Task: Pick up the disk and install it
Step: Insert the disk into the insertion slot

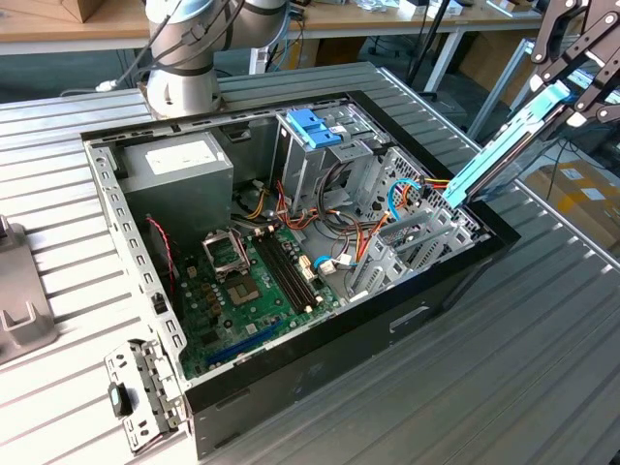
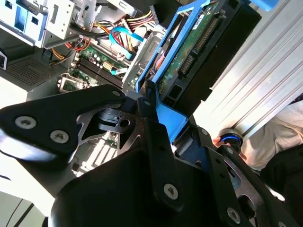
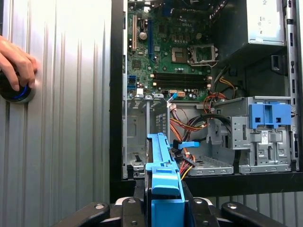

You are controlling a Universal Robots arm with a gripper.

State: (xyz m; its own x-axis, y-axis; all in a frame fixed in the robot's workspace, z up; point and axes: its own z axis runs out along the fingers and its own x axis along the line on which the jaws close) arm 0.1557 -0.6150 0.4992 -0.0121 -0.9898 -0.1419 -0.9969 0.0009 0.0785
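Observation:
The disk [image 1: 504, 145], a flat drive in a light blue carrier, hangs tilted over the exterior view's right edge of the open computer case [image 1: 320, 360]. My gripper [image 1: 570, 92] is shut on its upper end. The disk's lower end reaches the case rim near a grey drive cage [image 1: 412, 242]. In the first wrist view the disk [image 3: 163, 175] shows edge-on between my gripper [image 3: 163, 210] and the empty grey bay [image 3: 137, 137]. The second wrist view shows the disk's [image 2: 189, 42] green circuit side and my gripper [image 2: 158, 118].
A darker blue latch on a metal cage [image 1: 315, 126] stands mid-case. The motherboard [image 1: 252, 281], cables and power supply [image 1: 179, 160] lie inside. A person's hand [image 3: 16, 59] rests on a round blue-ringed knob [image 3: 19, 94] on the ribbed table [image 1: 504, 378]. The arm's base [image 1: 184, 68] stands behind the case.

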